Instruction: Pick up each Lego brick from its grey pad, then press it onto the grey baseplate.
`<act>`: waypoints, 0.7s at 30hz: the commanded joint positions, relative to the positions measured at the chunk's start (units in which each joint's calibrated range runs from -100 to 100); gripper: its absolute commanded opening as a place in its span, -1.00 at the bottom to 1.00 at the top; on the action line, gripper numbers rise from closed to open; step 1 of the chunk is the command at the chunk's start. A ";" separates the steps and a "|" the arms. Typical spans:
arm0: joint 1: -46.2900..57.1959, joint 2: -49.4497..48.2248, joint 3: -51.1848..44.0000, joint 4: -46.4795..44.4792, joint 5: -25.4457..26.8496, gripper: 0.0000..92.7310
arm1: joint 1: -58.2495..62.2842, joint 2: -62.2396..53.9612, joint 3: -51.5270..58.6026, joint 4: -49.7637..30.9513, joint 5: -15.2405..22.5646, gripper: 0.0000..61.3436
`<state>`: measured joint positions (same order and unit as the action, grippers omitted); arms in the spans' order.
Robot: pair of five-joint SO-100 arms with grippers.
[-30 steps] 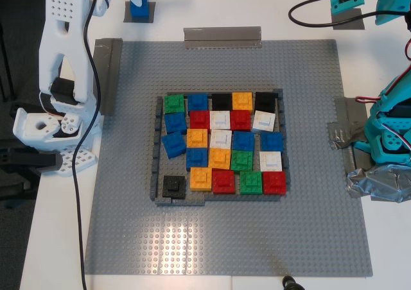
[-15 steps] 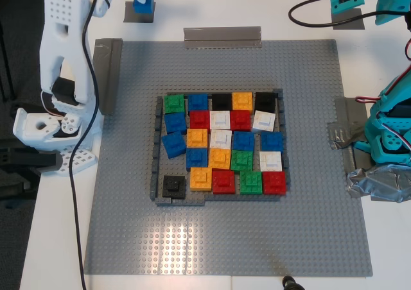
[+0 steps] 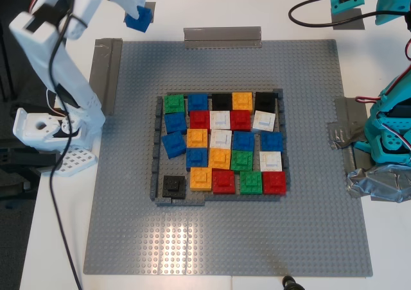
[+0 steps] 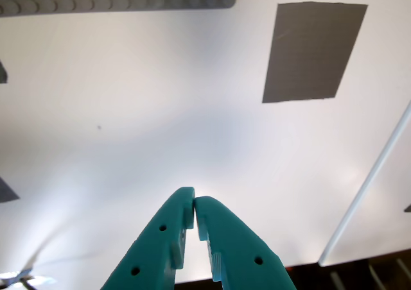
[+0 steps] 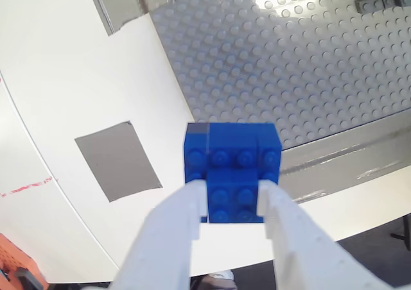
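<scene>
A blue Lego brick (image 5: 231, 168) hangs clear of the table with my second gripper (image 5: 231, 194) shut on it. In the exterior view that white gripper (image 3: 137, 17) holds the blue brick (image 3: 139, 20) just beyond the far left corner of the grey baseplate (image 3: 225, 238). An empty grey pad (image 5: 117, 160) lies below it on the white table. My first gripper (image 4: 194, 203), teal, is shut on nothing above bare table, near another empty grey pad (image 4: 313, 51). Several coloured bricks (image 3: 221, 142) sit pressed inside a dark frame at the plate's middle.
A long grey strip (image 3: 223, 36) lies along the baseplate's far edge. Grey tape (image 3: 106, 65) covers the plate's edge at the exterior view's left. The teal arm's base (image 3: 388, 136) and a silver tape wad (image 3: 379, 182) stand at that view's right. A black cable (image 3: 314, 11) loops above.
My second gripper has lifted the blue brick off its pad and carried it slightly toward the baseplate, and the white arm has swung over. The teal arm has not moved.
</scene>
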<state>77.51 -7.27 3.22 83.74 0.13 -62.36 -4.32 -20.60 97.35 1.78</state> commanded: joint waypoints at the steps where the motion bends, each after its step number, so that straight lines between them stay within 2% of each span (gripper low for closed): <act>1: 0.01 -2.52 -2.63 0.31 0.24 -1.00 | 7.12 -15.94 8.36 0.13 0.19 -0.99; 10: 0.01 -2.52 -2.90 0.31 0.24 -1.00 | 27.87 -31.65 26.97 1.68 1.27 -0.99; 14: 0.01 -2.52 -2.90 0.31 0.24 -1.00 | 38.68 -36.63 32.29 1.52 4.15 -0.99; 21: -0.07 -2.52 -2.90 0.31 0.24 -1.00 | 60.30 -41.00 38.70 -2.23 13.04 -0.99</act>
<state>77.51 -7.27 3.22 83.74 0.13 -14.64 -41.36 16.34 97.83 9.41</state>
